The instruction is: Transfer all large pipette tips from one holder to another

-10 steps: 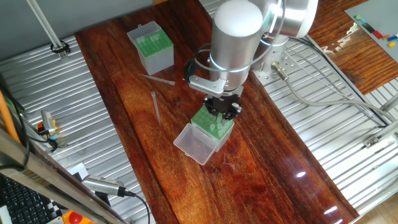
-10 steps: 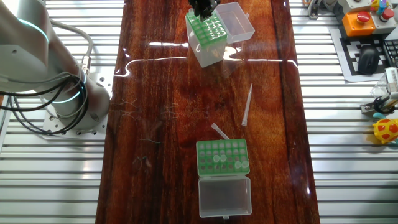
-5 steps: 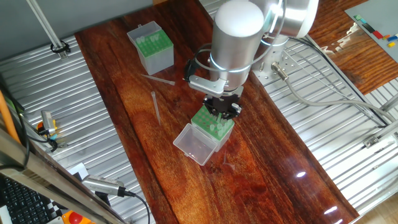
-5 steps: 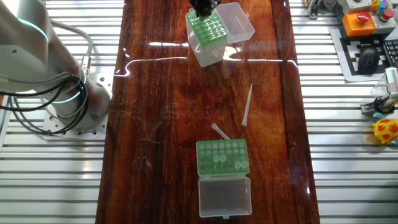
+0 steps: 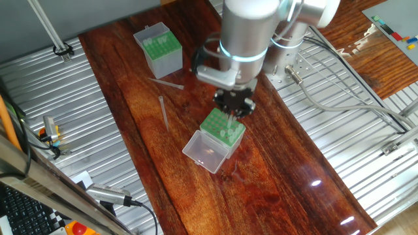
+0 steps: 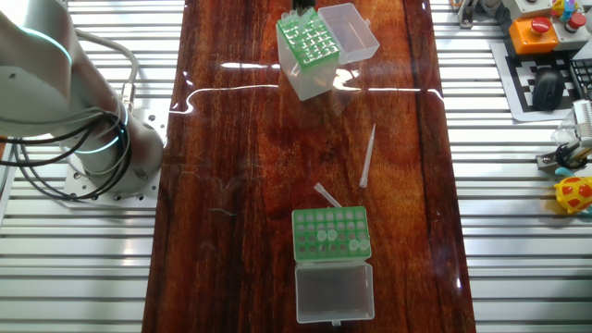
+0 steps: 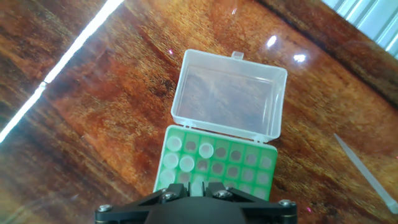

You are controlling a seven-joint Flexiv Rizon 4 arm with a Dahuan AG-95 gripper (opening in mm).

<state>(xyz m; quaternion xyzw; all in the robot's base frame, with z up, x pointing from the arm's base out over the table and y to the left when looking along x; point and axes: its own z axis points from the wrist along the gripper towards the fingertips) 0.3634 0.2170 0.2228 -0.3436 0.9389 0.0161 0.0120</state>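
The low green rack [image 5: 223,126] with its clear lid [image 5: 205,151] folded open sits mid-table, and several large pipette tips [image 7: 180,163] stand in its right holes. My gripper [image 5: 232,115] hangs just above the rack, shut on one pale tip [image 7: 198,185] that points down at the holes. In the other fixed view only the fingertips of the gripper [image 6: 301,7] show, at the top edge over the rack [image 6: 308,40]. The taller translucent box [image 5: 159,49] with a green insert stands far left, and several tips sit in this box [image 6: 331,232].
Two loose tips lie on the wood between the racks, one long [image 5: 163,111] and one shorter [image 5: 166,83]; both tips [image 6: 367,155] [image 6: 325,195] also show from the other side. The box's lid [image 6: 334,292] lies flat beside it. Ribbed metal flanks the wooden strip.
The gripper has risen from the low green rack, with the arm shifting up and slightly back. Racks and loose tips have not moved.
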